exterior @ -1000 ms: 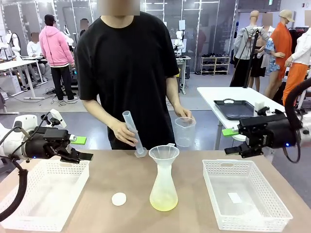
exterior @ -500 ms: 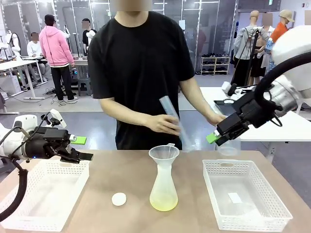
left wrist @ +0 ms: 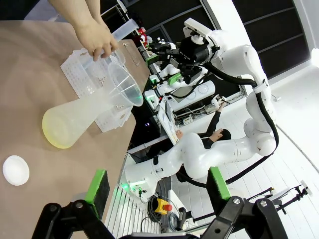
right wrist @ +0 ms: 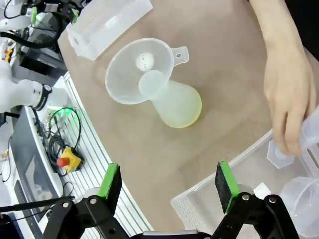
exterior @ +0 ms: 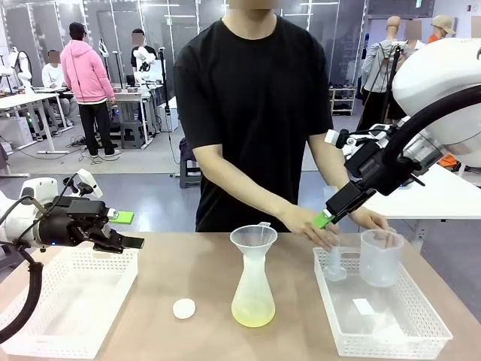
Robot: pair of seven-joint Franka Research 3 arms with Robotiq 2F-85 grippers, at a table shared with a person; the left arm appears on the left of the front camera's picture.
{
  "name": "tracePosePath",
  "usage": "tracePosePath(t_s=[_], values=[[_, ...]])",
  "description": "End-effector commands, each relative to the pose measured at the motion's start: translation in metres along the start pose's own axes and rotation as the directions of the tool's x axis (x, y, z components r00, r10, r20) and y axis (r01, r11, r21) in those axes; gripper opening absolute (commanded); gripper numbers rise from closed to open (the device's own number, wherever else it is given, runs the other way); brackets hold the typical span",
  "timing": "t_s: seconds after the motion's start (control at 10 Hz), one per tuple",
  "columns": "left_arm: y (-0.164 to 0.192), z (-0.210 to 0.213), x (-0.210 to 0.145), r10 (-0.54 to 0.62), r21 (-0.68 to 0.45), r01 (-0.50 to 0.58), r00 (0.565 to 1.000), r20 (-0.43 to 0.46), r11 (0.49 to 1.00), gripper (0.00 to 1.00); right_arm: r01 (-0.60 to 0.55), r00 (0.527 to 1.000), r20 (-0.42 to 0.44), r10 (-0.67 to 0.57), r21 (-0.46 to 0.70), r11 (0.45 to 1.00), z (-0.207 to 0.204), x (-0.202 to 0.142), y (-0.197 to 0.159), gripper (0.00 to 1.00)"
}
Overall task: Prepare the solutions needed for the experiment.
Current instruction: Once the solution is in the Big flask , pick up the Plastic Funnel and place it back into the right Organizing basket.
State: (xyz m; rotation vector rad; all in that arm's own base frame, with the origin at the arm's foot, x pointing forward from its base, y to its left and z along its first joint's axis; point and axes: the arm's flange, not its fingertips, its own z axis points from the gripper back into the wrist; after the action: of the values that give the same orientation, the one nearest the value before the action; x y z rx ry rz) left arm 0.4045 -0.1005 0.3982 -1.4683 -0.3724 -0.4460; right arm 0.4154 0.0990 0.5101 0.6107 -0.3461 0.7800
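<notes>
Open, empty: left claw (left wrist: 158, 183), right claw (right wrist: 167, 183). Risk: bumping funnel (exterior: 253, 237) tips flask (exterior: 253, 289) (yellow liquid (exterior: 253, 316) spills across tabletop (exterior: 195, 271)).

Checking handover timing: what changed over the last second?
The person stepped toward the robot's right, carrying the graduated cylinder and beaker from behind the flask into the right basket, hands on both. The right gripper, open, tipped down toward them as its arm rose. Left gripper, flask with funnel, cap: unchanged.

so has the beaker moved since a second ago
yes, the beaker went right and down: it was held up just beyond the flask, and now it is low in the right basket under the person's hand.
</notes>
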Motion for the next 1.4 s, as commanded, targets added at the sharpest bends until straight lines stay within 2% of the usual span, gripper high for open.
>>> tracePosePath(t_s=[0.0,0.2,0.4,0.8,1.3], values=[[-0.002,0.001,0.0,-0.006,-0.009,0.006,1.0,-0.014,1.0,1.0,0.021,1.0,0.0,-0.021,0.021,1.0,0.001,-0.001,0.0,0.94],[-0.002,0.001,0.0,-0.006,-0.009,0.006,1.0,-0.014,1.0,1.0,0.006,1.0,0.002,-0.006,0.009,1.0,0.002,-0.002,-0.002,0.94],[-0.002,0.001,0.0,-0.006,-0.009,0.006,1.0,-0.014,1.0,1.0,0.024,0.996,-0.089,-0.027,-0.033,0.999,-0.008,0.034,0.0,0.94],[-0.002,0.001,0.0,-0.006,-0.009,0.006,1.0,-0.014,1.0,1.0,0.027,0.977,-0.206,-0.056,-0.144,0.989,-0.028,0.09,-0.002,0.94],[-0.002,0.001,0.0,-0.006,-0.009,0.006,1.0,-0.014,1.0,1.0,0.028,0.949,-0.308,-0.068,-0.134,0.991,-0.072,0.138,0.006,0.94]])
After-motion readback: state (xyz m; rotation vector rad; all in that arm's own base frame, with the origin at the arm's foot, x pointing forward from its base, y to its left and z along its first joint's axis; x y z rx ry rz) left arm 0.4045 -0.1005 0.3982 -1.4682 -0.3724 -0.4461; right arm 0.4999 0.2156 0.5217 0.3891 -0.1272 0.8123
